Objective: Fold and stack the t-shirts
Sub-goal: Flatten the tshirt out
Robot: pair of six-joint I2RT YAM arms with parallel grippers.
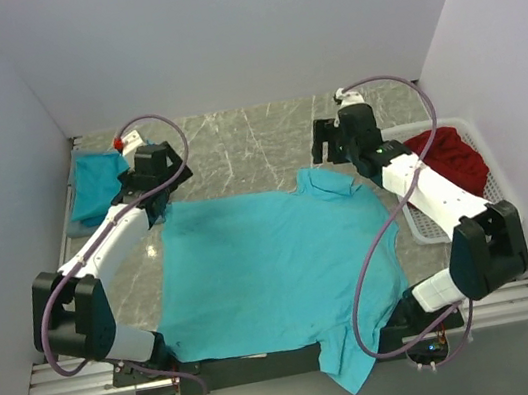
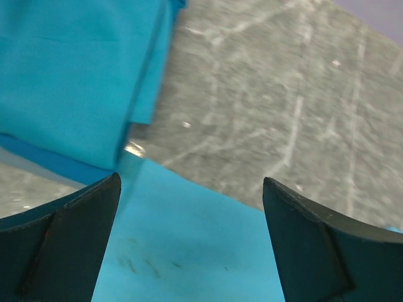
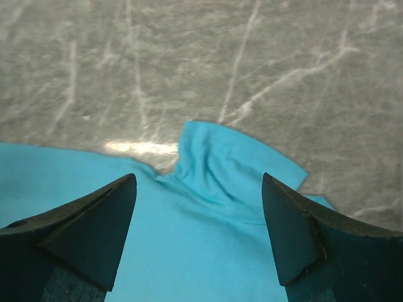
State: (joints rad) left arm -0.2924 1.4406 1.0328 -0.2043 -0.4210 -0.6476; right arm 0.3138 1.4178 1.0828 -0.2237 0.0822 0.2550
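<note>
- The spread t-shirt (image 1: 266, 268) lies flat across the middle of the marble surface (image 1: 235, 146), between the 2 arms. Its near right part hangs over the near edge.
- A 2nd, folded t-shirt (image 1: 99, 179) sits at the far left corner. It is well apart from a white basket (image 1: 485, 135) on the right, which holds a red cloth (image 1: 451, 161).
- The left tool (image 2: 192, 233) stands wide with nothing between its fingers. It is over the far left corner of the spread shirt, with the folded one just beyond.
- The right tool (image 3: 198, 226) is wide too and grips nothing. It hangs over the far right part, where a rumpled sleeve (image 3: 220, 157) pokes out.
- Step in hand, as I judge it: the shirt is laid out and the 1st fold is not yet begun.
- To do it well, flatten the rumpled sleeve before anything else. Then draw the overhanging part back onto the surface so the fold doesn't drag.
- Take the 2 far corners together, pinching the cloth close to its edge. Carry them across evenly so the crease runs straight.
- Heading: 1 sleeve is at the far right, and what looks like the other hangs off the near right. So the neck end probably points right and the hem left, with the long axis running left to right.
- I cannot make out the neck opening itself.
</note>
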